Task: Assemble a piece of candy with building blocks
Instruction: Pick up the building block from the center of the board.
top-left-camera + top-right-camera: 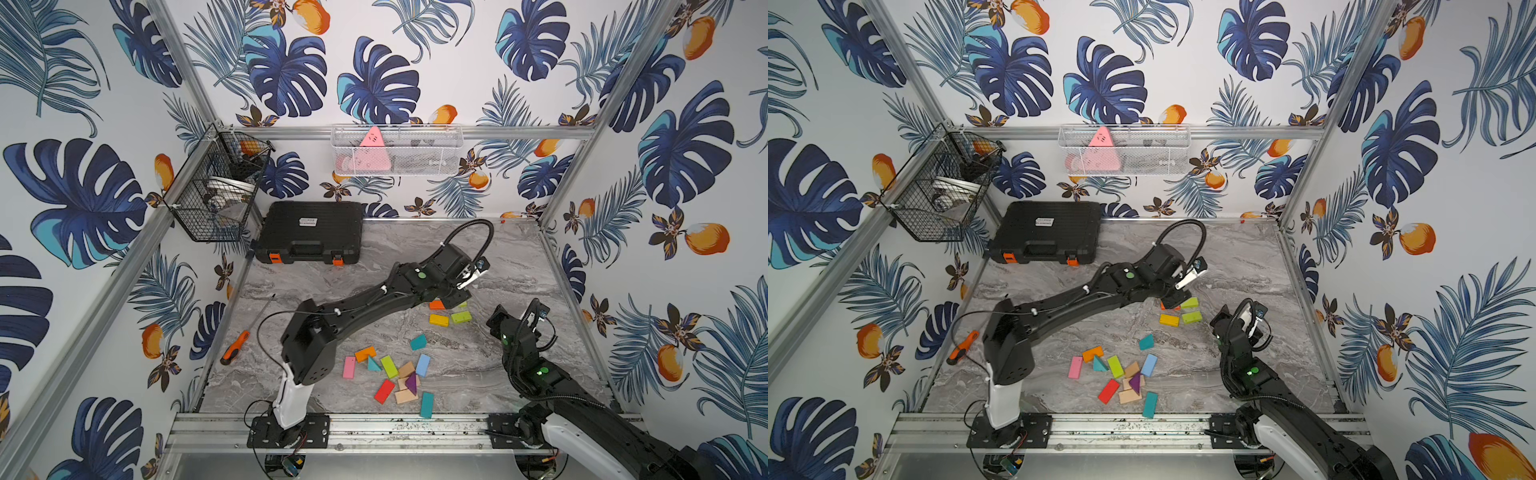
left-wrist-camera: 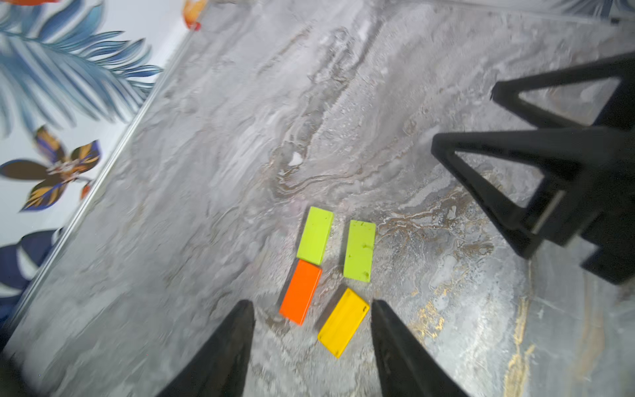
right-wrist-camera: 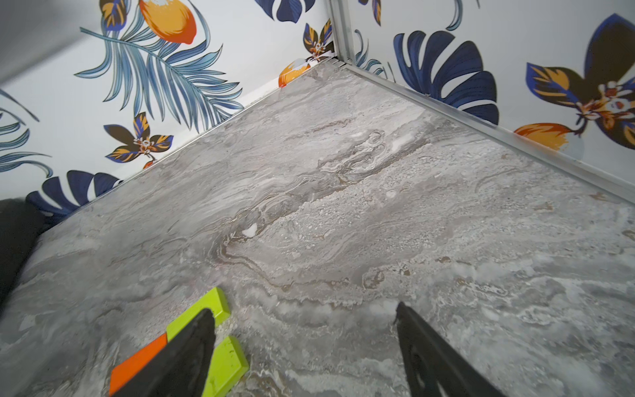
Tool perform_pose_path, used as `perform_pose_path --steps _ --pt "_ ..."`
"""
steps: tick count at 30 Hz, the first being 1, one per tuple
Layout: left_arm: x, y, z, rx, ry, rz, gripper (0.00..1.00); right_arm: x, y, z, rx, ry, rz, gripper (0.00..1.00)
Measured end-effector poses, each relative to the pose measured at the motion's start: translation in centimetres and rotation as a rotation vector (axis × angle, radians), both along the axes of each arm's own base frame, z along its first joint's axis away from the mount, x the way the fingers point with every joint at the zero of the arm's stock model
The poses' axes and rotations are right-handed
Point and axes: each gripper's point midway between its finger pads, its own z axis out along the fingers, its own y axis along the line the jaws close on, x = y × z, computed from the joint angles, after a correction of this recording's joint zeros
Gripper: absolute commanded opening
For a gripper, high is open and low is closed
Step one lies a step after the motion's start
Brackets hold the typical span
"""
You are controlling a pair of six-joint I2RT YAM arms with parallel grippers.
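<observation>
In a top view, four blocks (image 1: 439, 320) sat grouped mid-table, with other blocks (image 1: 389, 366) scattered nearer the front. A white basket (image 1: 436, 156) held a pink triangle (image 1: 371, 151). Left wrist: the left gripper (image 2: 311, 302) gaped empty over the four. Right wrist: the right gripper (image 3: 302, 307) gaped empty too. The blocks looked light, stiff and slick, best pinched across the long edges.

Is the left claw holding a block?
No: the left gripper stands open, the orange block and yellow block lying loose on the table.

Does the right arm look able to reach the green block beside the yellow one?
Likely yes: the right claw is open beside that green block, nothing between, though the left claw hovers over the orange block.
</observation>
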Motion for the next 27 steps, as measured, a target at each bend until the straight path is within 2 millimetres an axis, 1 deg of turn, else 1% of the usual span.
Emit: perform_pose_path --steps 1,3,4,6,8,10,12,13,15,17,19,21,24,27 --pt "-0.6 1.4 1.2 -0.024 -0.006 0.031 0.6 0.0 0.3 0.1 -0.003 0.002 0.018 0.85" --pt "-2.4 4.8 3.7 -0.088 -0.019 0.102 0.63 0.3 1.1 0.4 0.001 0.003 0.071 0.83" --pt "-3.2 6.2 4.6 -0.117 -0.024 0.13 0.63 0.4 1.5 0.6 0.0 0.005 0.097 0.83" --pt "-5.2 9.8 6.0 -0.186 -0.03 0.205 0.64 0.8 2.7 1.0 0.014 0.01 0.156 0.82" --pt "-7.1 12.8 6.0 -0.225 -0.019 0.261 0.64 1.2 3.9 1.5 0.018 0.034 0.222 0.81" --pt "-8.9 15.6 5.3 -0.244 0.0 0.31 0.63 1.7 5.5 3.0 0.03 0.046 0.293 0.8" --pt "-10.7 18.4 4.3 -0.249 0.018 0.363 0.64 2.4 7.3 4.7 0.041 0.061 0.374 0.78" --pt "-11.4 19.6 3.9 -0.247 0.024 0.386 0.64 2.7 8.1 5.2 0.048 0.078 0.411 0.76" --pt "-12.9 22.2 3.4 -0.256 0.025 0.439 0.66 3.1 10.2 5.6 0.073 0.145 0.496 0.73" --pt "-13.9 24.4 3.1 -0.267 0.017 0.485 0.66 3.1 12.3 5.1 0.099 0.221 0.581 0.7" --pt "-14.6 26.0 3.0 -0.282 0.003 0.525 0.66 2.2 15.1 3.8 0.125 0.326 0.679 0.7" --pt "-15.0 27.2 2.6 -0.29 -0.01 0.561 0.67 0.3 18.7 2.5 0.112 0.431 0.797 0.7" --pt "-15.1 28.4 2.6 -0.288 -0.029 0.605 0.66 -2.9 23.8 1.5 0.074 0.535 0.946 0.7" --pt "-14.8 29.1 2.9 -0.282 -0.052 0.636 0.66 -5.2 27.3 0.3 0.042 0.606 1.031 0.71"
